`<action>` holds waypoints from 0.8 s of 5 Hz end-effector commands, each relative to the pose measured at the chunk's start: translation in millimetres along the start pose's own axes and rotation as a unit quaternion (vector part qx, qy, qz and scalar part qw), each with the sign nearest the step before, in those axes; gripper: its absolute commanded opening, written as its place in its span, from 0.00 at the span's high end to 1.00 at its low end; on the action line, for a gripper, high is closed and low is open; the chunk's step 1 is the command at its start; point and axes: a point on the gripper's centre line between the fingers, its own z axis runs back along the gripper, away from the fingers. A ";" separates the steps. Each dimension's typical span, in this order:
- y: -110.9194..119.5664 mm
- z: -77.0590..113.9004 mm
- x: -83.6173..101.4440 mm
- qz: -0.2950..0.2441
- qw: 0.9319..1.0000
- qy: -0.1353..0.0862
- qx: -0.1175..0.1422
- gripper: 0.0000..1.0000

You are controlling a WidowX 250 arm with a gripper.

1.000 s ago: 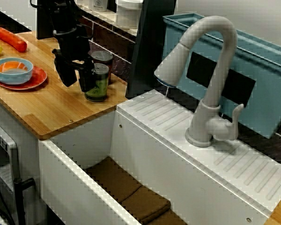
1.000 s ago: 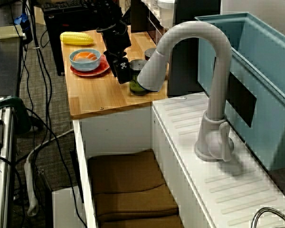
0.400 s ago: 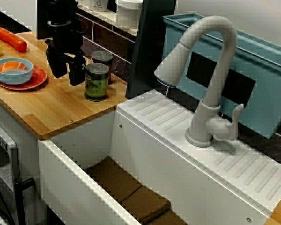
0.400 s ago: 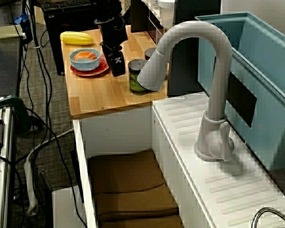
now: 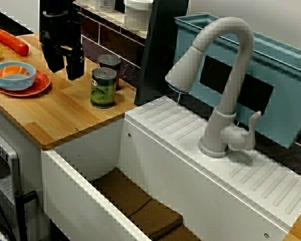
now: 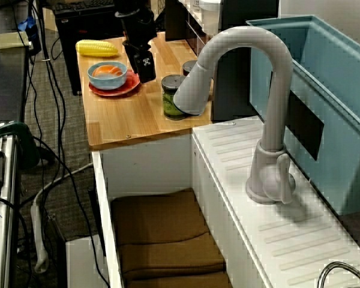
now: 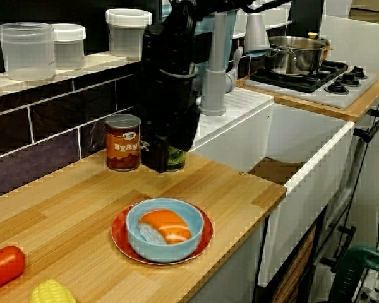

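Note:
My gripper (image 5: 64, 64) hangs open and empty above the wooden counter (image 5: 55, 118), a little to the left of a green-labelled can (image 5: 103, 88) that stands upright. In the view along the sink the gripper (image 6: 141, 67) sits between the can (image 6: 171, 97) and a blue bowl (image 6: 108, 75). From the counter end the gripper (image 7: 172, 151) hides most of the green can (image 7: 175, 160). A red bean can (image 7: 123, 142) stands by the tiled wall just behind it.
The blue bowl (image 5: 13, 75) holds an orange piece and rests on a red plate (image 5: 36, 86). A red carrot-like item (image 5: 11, 41) and a corn cob (image 6: 97, 48) lie further left. To the right are a grey faucet (image 5: 226, 75), a sink (image 5: 85, 196) with brown cloths and a blue rack (image 5: 276, 90).
The gripper's fingers stood around the green can a second ago. It has since drawn back to the left; the can stays upright in place.

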 end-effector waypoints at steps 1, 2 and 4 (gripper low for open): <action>37.6 15.1 15.0 0.014 1.000 -0.014 0.001 0.00; 48.0 12.3 16.1 0.024 1.000 -0.010 0.002 0.00; 51.9 11.8 15.4 0.026 1.000 -0.005 0.003 0.00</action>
